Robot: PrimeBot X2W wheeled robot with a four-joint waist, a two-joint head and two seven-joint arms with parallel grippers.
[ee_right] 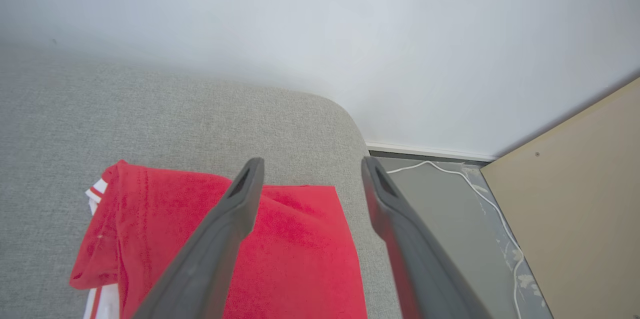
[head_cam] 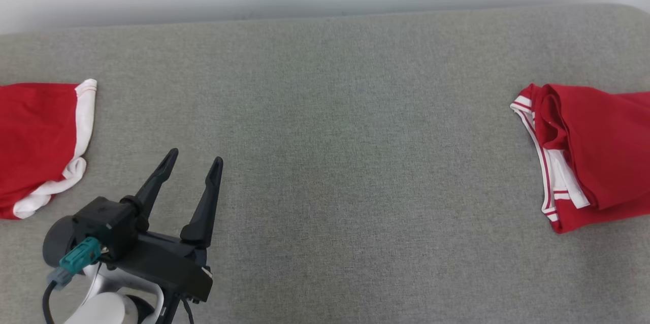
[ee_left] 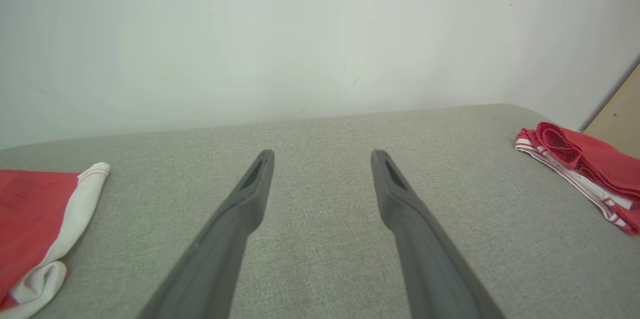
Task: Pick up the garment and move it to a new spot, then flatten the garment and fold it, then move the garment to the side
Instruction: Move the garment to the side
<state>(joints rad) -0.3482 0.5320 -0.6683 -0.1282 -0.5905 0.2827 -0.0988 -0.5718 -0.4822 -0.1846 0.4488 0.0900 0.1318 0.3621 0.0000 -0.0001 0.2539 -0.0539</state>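
Showing a grey pad (head_cam: 325,136) from its left end to its right. At far left lies the loose garment (head_cam: 35,141), red with a white band and cut off by the view's edge. Its band faces the pad's middle and its long side runs near to far. Just beside it, toward the middle and closer to the robot, the left gripper (head_cam: 196,156) hangs with its fingers spread wide and nothing between them. It points away from the robot and is clear of the cloth.

At far right lies the folded garment (head_cam: 599,151), a compact red stack with striped white trim toward the middle. Its long side also runs near to far, close to the pad's right edge. The right gripper (ee_right: 311,160) stands over this stack, fingers parted and holding nothing. One finger crosses the red cloth and the other the pad's rim, beyond which lie floor (ee_right: 440,209), a cable (ee_right: 480,194) and a tan board (ee_right: 575,199). The fingers do not touch the cloth.

By this layout the folded garment looks already set aside, so the loose garment is probably next. It lies to the left of the left gripper's jaws, and that arm is much the nearer.
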